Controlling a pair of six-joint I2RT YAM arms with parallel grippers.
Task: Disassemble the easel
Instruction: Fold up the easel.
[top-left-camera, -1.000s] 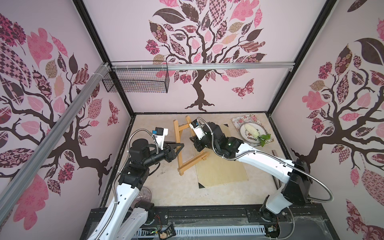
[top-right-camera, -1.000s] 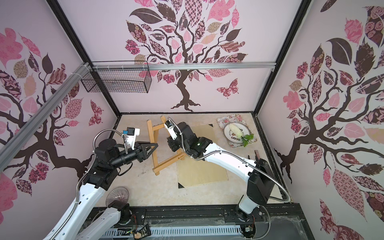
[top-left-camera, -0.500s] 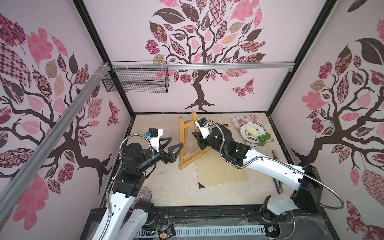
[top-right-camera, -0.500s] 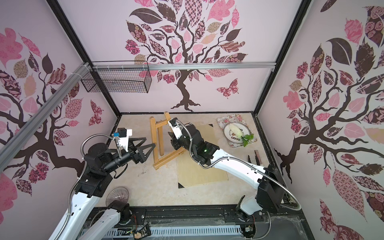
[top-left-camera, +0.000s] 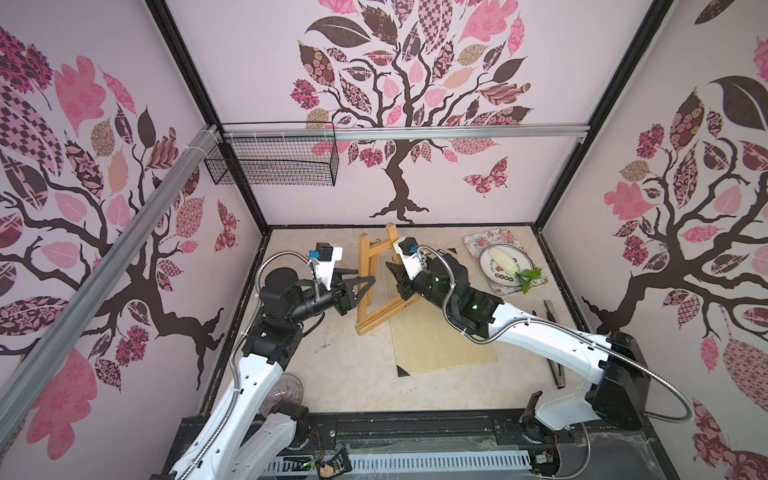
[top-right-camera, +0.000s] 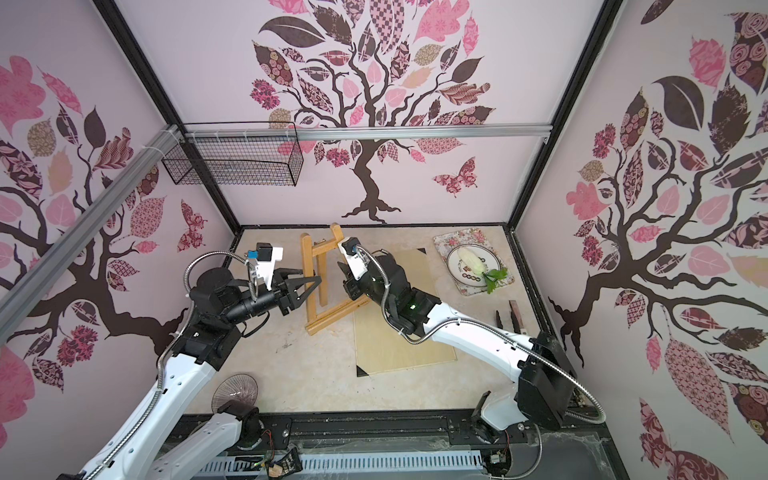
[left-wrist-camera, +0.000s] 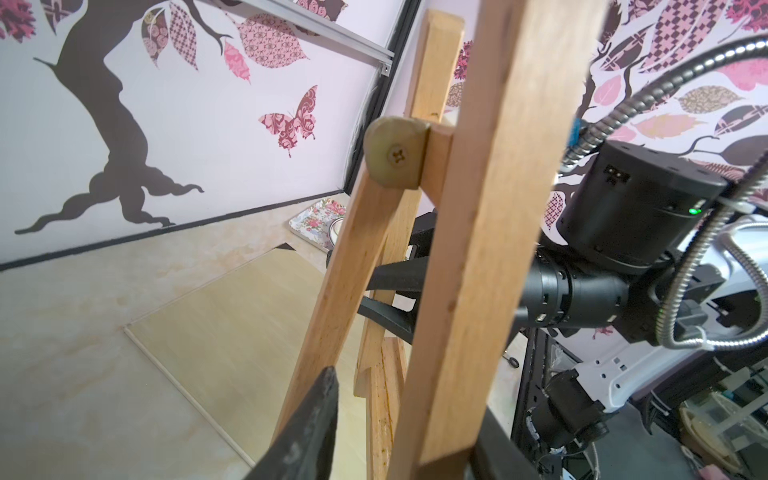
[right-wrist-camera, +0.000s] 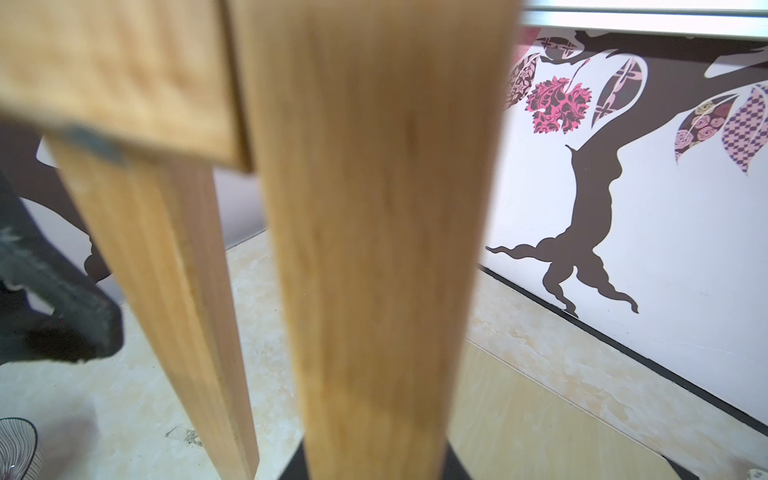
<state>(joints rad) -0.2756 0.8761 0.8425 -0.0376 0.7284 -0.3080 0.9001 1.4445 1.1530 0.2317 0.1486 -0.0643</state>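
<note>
The easel (top-left-camera: 362, 291) has gone from a slanted lean to upright, and both arms have moved up with it. It is held up in the air over the table (top-left-camera: 332, 374), its ledge bar (top-left-camera: 386, 313) reaching over the corner of the board (top-left-camera: 440, 340).

The right gripper (top-left-camera: 398, 279) is clamped on the right leg. In the left wrist view its two fingers (left-wrist-camera: 399, 270) close in on that slat. The left gripper (top-left-camera: 366, 277) has its jaws apart on either side of the left leg, but I cannot tell whether the pads press it yet.

The frame looks light and stiff, made of thin dry slats with little slip. The weak spot is probably the screwed pivot block (left-wrist-camera: 395, 158) that carries the rear leg, so twisting there could split the wood. The best hold is probably mid-leg on a flat face. One arm can steady the frame while the other pulls a crossbar or the ledge straight along its slot.
</note>
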